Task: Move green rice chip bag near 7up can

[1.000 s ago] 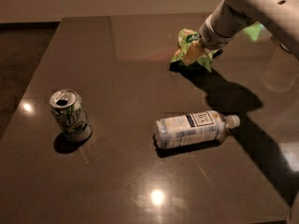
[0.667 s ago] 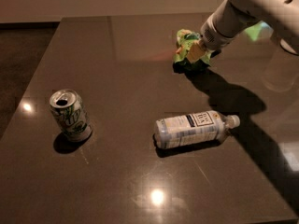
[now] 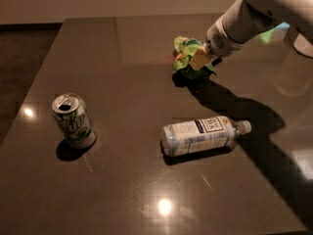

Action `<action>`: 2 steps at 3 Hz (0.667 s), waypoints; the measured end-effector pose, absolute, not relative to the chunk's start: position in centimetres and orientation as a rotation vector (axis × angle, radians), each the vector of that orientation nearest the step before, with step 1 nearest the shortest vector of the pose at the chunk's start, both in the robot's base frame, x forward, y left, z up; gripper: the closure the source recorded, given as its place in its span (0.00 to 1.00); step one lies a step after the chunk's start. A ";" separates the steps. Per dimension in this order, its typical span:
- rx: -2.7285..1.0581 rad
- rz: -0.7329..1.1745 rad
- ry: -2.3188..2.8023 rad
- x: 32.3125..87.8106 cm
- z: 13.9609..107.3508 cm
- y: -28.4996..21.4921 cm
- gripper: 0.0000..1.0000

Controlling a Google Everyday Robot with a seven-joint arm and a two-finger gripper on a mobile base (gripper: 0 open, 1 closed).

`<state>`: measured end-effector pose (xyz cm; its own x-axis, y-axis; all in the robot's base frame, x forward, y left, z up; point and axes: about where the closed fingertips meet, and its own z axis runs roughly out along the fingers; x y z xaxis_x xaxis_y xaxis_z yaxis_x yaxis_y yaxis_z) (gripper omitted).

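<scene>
At table (image 3: pixel 122 195) rear — gripper (image 3: pixel 198 61) clenched on green rice chip bag (image 3: pixel 185 50); 7up can (image 3: pixel 73 120) well apart.

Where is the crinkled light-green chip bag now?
In the camera view, the crinkled light-green chip bag is held by the gripper over the dark table's far part, right of centre, beyond the clear plastic bottle.

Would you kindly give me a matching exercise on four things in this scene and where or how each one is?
1. 7up can
2. clear bottle
3. green rice chip bag
4. gripper

A. lying on its side
B. at the far side of the table, closed on the bag
C. upright, at left
D. crumpled, light green

Pairs: 1-C, 2-A, 3-D, 4-B
</scene>
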<state>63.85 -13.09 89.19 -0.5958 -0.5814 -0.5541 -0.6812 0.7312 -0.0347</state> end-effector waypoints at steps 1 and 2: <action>-1.072 0.316 2.337 60.7 89.7 -10.6 1.00; -1.196 0.380 2.277 57.9 90.0 -7.7 1.00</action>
